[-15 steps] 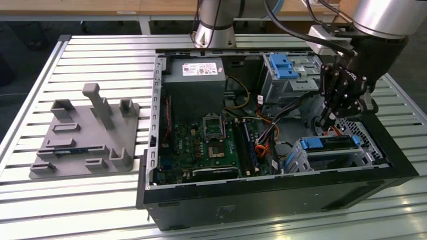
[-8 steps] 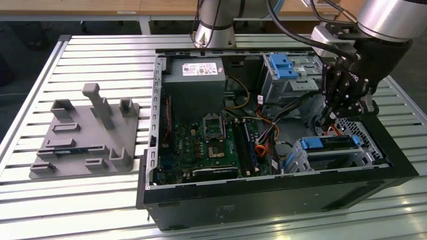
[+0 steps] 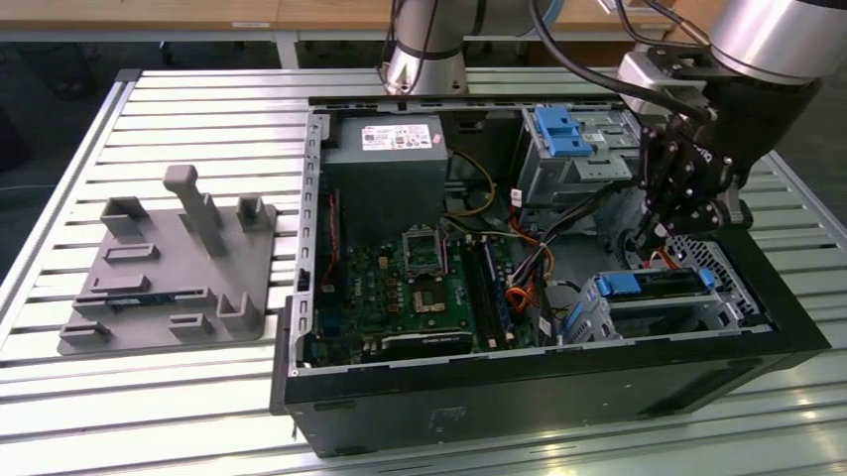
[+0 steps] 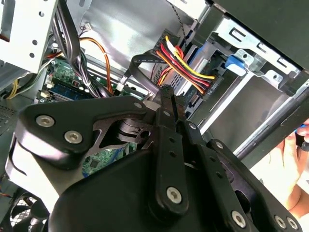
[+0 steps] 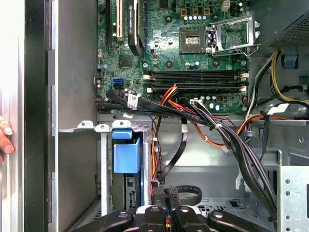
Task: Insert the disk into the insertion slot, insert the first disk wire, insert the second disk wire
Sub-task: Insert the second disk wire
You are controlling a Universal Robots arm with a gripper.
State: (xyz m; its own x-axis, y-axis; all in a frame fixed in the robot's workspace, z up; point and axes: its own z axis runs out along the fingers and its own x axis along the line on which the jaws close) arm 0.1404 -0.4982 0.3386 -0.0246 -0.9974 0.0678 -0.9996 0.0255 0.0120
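Observation:
The disk (image 3: 652,286), blue carrier (image 5: 126,153) showing, sits inside the insertion slot (image 3: 725,290), the low perforated cage at the case's corner on the exterior view's right. A red, yellow and black wire bundle (image 4: 187,68) runs into the disk's end beside the blue handle (image 4: 235,64). My gripper (image 3: 656,238) hangs just above the cage, behind the disk. In both wrist views its fingers (image 4: 166,96) are pressed together, shut on a black flat wire (image 5: 190,191) that loops away from the tips (image 5: 170,192). That black wire (image 4: 145,59) curves close to the coloured bundle.
The open computer case (image 3: 530,382) lies on a slatted metal table (image 3: 159,397). A taller cage with a blue latch (image 3: 562,129) stands behind my gripper. Loose cables (image 5: 231,140) cross the motherboard (image 3: 423,288). A grey fixture plate (image 3: 173,288) lies left. A person's hand (image 5: 4,137) rests outside the case wall.

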